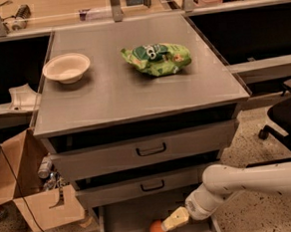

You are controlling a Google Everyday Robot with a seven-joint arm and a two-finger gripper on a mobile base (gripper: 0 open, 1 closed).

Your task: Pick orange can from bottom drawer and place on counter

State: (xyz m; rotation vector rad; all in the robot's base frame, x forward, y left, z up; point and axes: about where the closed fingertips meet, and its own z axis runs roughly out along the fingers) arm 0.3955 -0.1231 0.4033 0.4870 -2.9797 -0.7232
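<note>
The orange can [156, 230] is a small round orange object on the floor of the open bottom drawer [128, 224], near the frame's lower edge. My gripper [169, 223] reaches into that drawer from the right on a white arm, its tan fingers right beside the can's right side. The counter [133, 86] is the large grey metal cabinet top above.
A white bowl [66, 68] and a crinkled green snack bag [156, 59] sit on the counter. Two shut grey drawers with black handles [151, 149] are above the open one. A cardboard box [39, 205] stands at left, a black chair [288, 115] at right.
</note>
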